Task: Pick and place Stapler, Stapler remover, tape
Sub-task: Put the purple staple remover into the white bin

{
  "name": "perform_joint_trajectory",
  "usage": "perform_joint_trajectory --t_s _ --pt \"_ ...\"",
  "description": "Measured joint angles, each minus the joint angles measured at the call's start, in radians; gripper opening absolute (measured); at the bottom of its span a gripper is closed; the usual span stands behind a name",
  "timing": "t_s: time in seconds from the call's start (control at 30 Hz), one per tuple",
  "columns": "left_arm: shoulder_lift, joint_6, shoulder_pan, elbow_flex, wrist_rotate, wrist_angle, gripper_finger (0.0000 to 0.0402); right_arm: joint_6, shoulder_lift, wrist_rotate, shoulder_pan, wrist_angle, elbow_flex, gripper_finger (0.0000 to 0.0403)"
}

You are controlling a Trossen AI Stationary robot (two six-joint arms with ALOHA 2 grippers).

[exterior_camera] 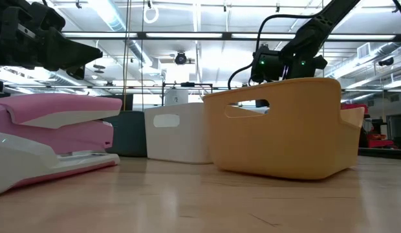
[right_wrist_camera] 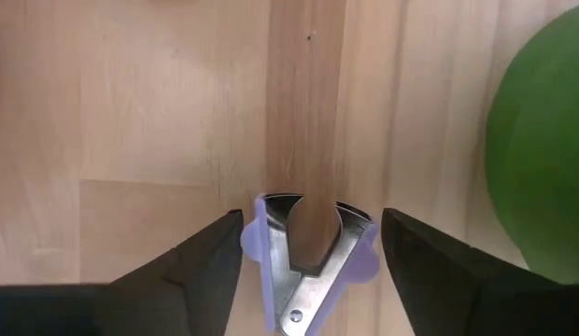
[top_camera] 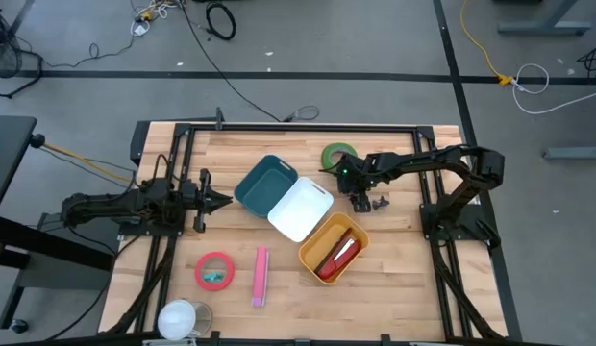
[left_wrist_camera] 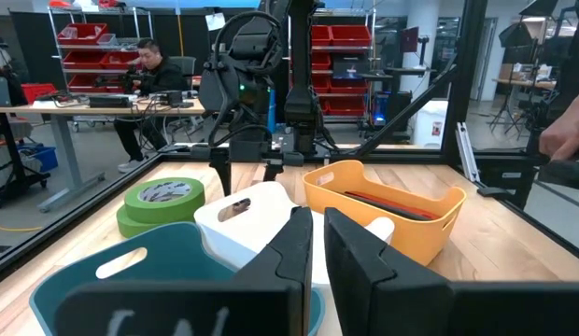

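Note:
The staple remover (right_wrist_camera: 313,257), steel with lilac grips, lies flat on the wood just right of the white bin. It shows small in the high view as the staple remover (top_camera: 380,203). My right gripper (right_wrist_camera: 312,222) points down over it, open, one finger on each side and not touching; in the high view it is the right gripper (top_camera: 360,200). A green tape roll (top_camera: 336,156) lies flat by the far edge. A red stapler (top_camera: 336,256) lies in the yellow bin (top_camera: 312,252). My left gripper (top_camera: 221,200) waits shut, left of the teal bin.
The teal bin (top_camera: 266,183), the white bin (top_camera: 300,209) and the yellow bin stand in a diagonal row at mid-table. A pink stapler (top_camera: 260,277), a red tape roll (top_camera: 214,270) and a white roll (top_camera: 183,319) lie near the front-left edge. A person sits in the room beyond.

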Motion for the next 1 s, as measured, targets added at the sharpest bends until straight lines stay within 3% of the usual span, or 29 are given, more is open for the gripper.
perform_joint_trajectory --t_s 1.0 --pt "0.0 0.0 0.0 0.0 0.0 0.0 0.0037 0.006 -0.007 0.002 0.001 -0.003 0.0 0.0158"
